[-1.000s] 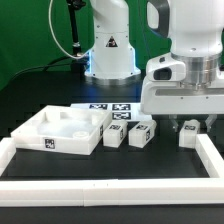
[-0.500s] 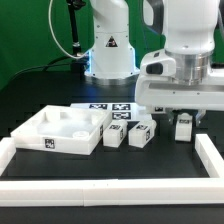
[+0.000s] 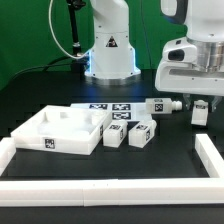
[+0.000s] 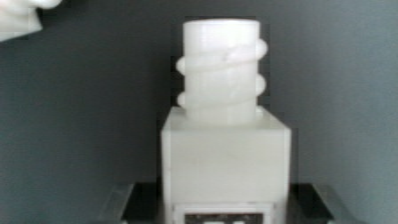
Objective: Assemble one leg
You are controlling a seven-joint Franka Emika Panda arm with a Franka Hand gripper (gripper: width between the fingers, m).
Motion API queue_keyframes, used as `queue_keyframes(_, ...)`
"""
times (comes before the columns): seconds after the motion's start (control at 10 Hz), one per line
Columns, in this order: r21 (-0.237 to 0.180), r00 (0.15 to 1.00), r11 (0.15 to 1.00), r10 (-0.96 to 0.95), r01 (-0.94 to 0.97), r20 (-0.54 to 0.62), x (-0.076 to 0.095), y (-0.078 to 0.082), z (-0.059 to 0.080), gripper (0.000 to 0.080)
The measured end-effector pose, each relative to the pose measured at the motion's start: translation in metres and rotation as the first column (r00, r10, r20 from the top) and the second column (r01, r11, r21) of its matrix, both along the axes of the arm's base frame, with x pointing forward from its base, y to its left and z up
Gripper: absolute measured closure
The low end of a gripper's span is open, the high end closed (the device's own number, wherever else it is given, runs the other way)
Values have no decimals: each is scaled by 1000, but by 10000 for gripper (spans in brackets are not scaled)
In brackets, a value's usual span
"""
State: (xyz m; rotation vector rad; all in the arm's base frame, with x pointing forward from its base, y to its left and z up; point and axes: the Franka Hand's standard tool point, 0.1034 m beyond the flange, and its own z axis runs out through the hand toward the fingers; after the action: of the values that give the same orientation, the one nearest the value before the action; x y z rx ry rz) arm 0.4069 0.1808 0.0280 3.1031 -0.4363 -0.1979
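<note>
My gripper (image 3: 198, 106) is shut on a leg (image 3: 198, 115), a small white squarish post, and holds it off the black table at the exterior view's right. In the wrist view the leg (image 4: 222, 140) stands upright between my dark fingers (image 4: 139, 203), its threaded round end pointing away and its tag at the grip. Two more legs (image 3: 115, 135) (image 3: 141, 134) lie side by side on the table near the middle. Another leg (image 3: 165, 104) lies on its side just beside my gripper.
A large white tray-shaped part (image 3: 55, 130) sits at the exterior view's left. The marker board (image 3: 108, 109) lies behind the two legs near the middle. A white border rail (image 3: 212, 152) runs along the front and right of the work area. The robot base (image 3: 108, 55) stands at the back.
My gripper closed on the leg at the right, lifted it off the table and moved up and toward the exterior view's right. The leg lying just beside my gripper has come into view.
</note>
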Motion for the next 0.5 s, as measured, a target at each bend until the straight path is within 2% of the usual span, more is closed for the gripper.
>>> queue_keyframes(0.2,3,1000,1000,-12,12,6,-2,4,-6,511)
queue_keyframes(0.3,2,1000,1000,1,-1,2,-9,13,-13,511)
queue_keyframes(0.5,8,1000,1000,7,-7,13,-9,17,-15,511)
